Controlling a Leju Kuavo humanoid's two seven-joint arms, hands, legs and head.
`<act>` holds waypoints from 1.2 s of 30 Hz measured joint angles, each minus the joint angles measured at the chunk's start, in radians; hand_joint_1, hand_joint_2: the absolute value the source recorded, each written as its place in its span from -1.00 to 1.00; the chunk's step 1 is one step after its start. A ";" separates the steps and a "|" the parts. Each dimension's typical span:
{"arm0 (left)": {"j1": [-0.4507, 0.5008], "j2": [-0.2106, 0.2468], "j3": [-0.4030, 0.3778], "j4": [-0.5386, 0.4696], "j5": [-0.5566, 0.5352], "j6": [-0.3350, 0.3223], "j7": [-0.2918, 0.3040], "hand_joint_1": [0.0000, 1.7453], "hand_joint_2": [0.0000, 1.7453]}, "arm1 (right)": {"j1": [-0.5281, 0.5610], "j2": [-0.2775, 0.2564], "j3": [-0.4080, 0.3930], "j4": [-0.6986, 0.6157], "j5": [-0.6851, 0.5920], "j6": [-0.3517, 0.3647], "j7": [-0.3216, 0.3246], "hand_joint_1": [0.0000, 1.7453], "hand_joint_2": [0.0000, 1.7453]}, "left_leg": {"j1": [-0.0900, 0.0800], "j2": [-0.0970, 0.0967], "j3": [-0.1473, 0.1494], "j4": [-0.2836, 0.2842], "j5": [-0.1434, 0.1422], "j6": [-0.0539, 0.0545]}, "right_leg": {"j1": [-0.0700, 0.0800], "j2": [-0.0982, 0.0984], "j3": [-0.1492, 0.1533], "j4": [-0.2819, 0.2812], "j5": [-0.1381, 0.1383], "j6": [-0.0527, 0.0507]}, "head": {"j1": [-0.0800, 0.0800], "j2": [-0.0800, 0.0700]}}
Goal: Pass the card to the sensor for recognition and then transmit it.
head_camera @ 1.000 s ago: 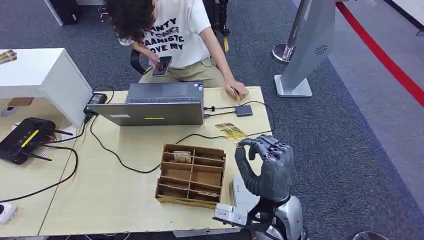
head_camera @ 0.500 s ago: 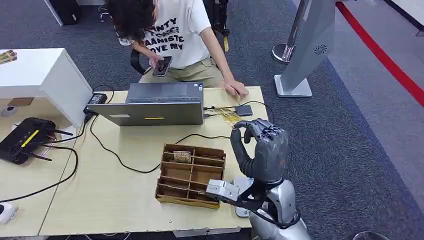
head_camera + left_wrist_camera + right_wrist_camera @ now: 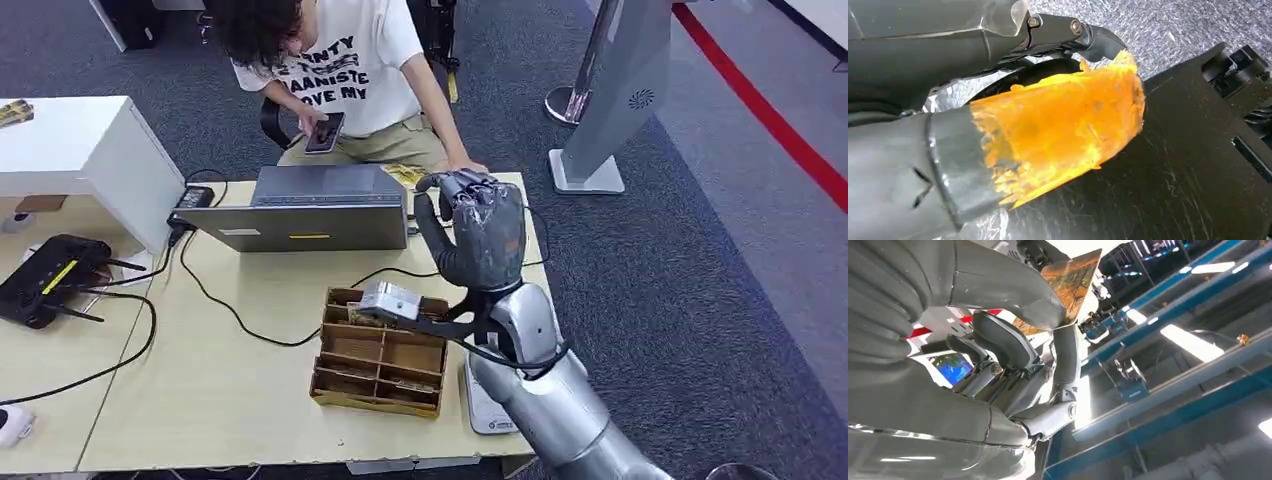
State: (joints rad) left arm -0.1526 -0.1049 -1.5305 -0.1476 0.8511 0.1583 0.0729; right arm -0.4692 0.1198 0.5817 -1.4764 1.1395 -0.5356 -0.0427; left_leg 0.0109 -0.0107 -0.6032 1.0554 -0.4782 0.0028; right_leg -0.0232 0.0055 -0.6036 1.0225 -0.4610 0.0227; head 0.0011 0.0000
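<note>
The right hand, matte grey, pinches a thin printed card above the pale wooden table. The left hand is blurred and orange-wrapped; its grip cannot be told.

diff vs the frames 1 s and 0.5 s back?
The right hand, pinching the card, rose from beside the wooden organizer and swung forward and left across the table toward the person, so the card now sits by the laptop's far corner. Nothing was released. The organizer, laptop, cables and router stayed put.
</note>
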 joint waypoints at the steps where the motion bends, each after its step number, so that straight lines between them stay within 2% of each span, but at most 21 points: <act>1: -0.002 0.000 0.000 0.000 -0.002 -0.001 0.000 -1.00 -1.00 | -0.015 0.003 0.006 0.015 0.003 0.005 0.003 1.00 1.00 | 0.000 0.000 0.000 0.000 0.000 0.000 | 0.000 0.000 0.000 0.000 0.000 0.000 | 0.000 0.000; 19: -0.021 -0.005 0.000 0.000 -0.072 -0.033 0.020 -1.00 -1.00 | -0.150 0.073 0.090 0.227 0.049 0.099 0.042 1.00 1.00 | 0.000 0.000 0.000 0.000 0.000 -0.001 | 0.000 0.000 0.000 0.000 0.000 0.000 | 0.000 0.000; 35: -0.028 -0.005 0.000 0.000 -0.081 -0.042 0.021 -1.00 -1.00 | -0.196 0.084 0.125 0.336 0.088 0.098 0.072 1.00 1.00 | 0.000 0.000 0.000 0.000 0.000 -0.001 | 0.000 0.000 0.000 0.000 0.000 0.000 | 0.000 0.000; 36: -0.028 -0.005 0.000 0.000 -0.081 -0.042 0.021 -1.00 -1.00 | -0.198 0.084 0.126 0.340 0.092 0.095 0.073 -1.00 1.00 | 0.000 0.000 0.000 0.000 0.000 -0.001 | 0.000 0.000 0.000 0.000 0.000 0.000 | 0.000 0.000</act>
State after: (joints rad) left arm -0.1807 -0.1099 -1.5309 -0.1476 0.7702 0.1163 0.0942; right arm -0.6667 0.2041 0.7076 -1.1364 1.2310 -0.4402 0.0301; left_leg 0.0110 -0.0108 -0.6034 1.0554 -0.4778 0.0022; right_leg -0.0231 0.0055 -0.6039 1.0225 -0.4611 0.0227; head 0.0011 0.0000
